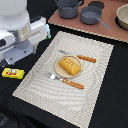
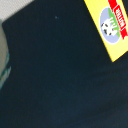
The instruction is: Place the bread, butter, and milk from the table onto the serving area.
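Observation:
The bread (image 1: 69,66), an orange-brown scored loaf, lies on the round tan plate (image 1: 59,71) in the middle of the serving area (image 1: 45,92), a beige striped placemat. The butter (image 1: 12,73), a flat yellow pack with a red mark, lies on the dark table to the exterior view's left of the mat; it also shows in the wrist view (image 2: 111,25). My gripper (image 1: 15,56) hangs above and just behind the butter; its fingers do not show clearly. A pale shape with a green streak (image 2: 4,60) at the wrist view's edge may be the milk; I cannot tell.
Orange-handled cutlery (image 1: 73,84) (image 1: 86,58) lies beside the plate. A brown board (image 1: 107,27) with grey pots (image 1: 91,15) stands behind the mat. A tan bowl (image 1: 123,16) sits at the back on the exterior view's right.

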